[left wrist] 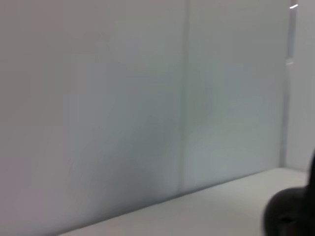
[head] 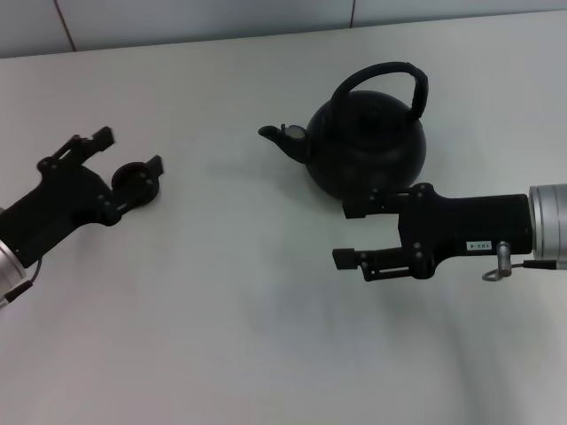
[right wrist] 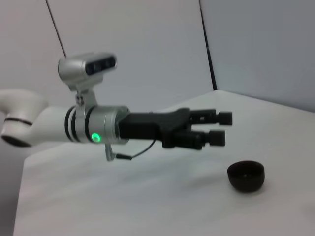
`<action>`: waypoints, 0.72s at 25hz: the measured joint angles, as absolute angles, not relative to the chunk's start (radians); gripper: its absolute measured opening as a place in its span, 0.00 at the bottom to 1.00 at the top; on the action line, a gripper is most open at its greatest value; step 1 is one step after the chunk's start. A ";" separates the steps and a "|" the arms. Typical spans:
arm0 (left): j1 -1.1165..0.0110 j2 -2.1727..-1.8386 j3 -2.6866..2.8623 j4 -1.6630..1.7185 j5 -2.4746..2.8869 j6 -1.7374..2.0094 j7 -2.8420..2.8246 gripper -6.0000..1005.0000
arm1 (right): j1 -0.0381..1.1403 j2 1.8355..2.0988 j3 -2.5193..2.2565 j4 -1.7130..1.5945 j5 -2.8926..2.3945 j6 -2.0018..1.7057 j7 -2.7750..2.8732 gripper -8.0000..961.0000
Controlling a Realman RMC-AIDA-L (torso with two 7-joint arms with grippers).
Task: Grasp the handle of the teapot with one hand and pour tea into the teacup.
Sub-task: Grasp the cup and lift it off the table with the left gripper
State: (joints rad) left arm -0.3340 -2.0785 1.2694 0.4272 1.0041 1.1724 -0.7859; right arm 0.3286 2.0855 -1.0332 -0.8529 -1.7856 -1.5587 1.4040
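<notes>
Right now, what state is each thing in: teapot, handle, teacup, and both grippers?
teapot: upright on the table, spout toward the robot's left, not held.
handle: standing up over the pot, ungrasped.
teacup: upright on the table; contents cannot be told.
left gripper: open, above the teacup, holding nothing.
right gripper: open, just in front of the teapot, holding nothing.
</notes>
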 joint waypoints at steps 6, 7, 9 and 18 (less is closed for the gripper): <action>-0.335 -2.079 1.363 0.353 0.812 1.041 -0.645 0.77 | 0.339 2.084 -1.031 -0.853 -1.776 -1.554 1.404 0.79; -0.334 -2.080 1.380 0.347 0.788 1.022 -0.636 0.77 | 0.341 2.084 -1.031 -0.853 -1.776 -1.552 1.404 0.79; -0.333 -2.080 1.402 0.337 0.761 0.986 -0.623 0.77 | 0.342 2.083 -1.031 -0.853 -1.776 -1.546 1.403 0.79; -0.323 -2.080 1.441 0.334 0.765 0.969 -0.618 0.76 | 0.345 2.083 -1.031 -0.853 -1.776 -1.543 1.402 0.79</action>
State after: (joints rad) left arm -0.3231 -2.0800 1.4414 0.3344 0.7650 0.9688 -0.6183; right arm 0.3447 2.0830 -1.0312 -0.8529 -1.7762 -1.5432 1.4020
